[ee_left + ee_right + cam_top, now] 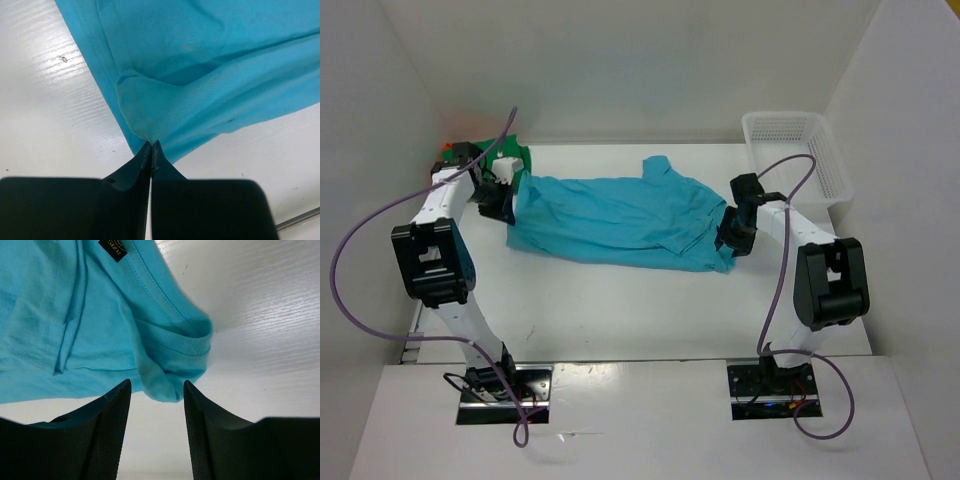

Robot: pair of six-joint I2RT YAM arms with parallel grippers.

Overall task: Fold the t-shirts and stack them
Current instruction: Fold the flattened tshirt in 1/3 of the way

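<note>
Far left, back corner: only a sliver of the orange t-shirt (447, 148) shows behind the left arm's wrist, near the table's rear edge.
Next to it: the green t-shirt (524, 158) lies folded close to the back wall. It is partly hidden by the same arm and sits just beside the turquoise cloth.
Left gripper (151, 146): the fingertips are pressed together on the left-hand corner of the turquoise t-shirt (610, 215). In the wrist view the cloth puckers into a small fold right at the pinch.
Centre: the turquoise t-shirt is stretched lengthwise across the white table (620, 310). It is rumpled, with one sleeve pointing toward the back wall, the hem end at the left and the neck end at the right.
Right gripper (156, 386): the jaws stand apart, low over the table at the shirt's right end. A fold of cloth below the ribbed collar (186, 344) lies between the two fingers, which are not closed on it. A black neck label (112, 247) shows at the top of that wrist view.
Far right, back corner: the white mesh basket (825, 165) stands on the table, apart from the shirt and near the right arm's wrist.
</note>
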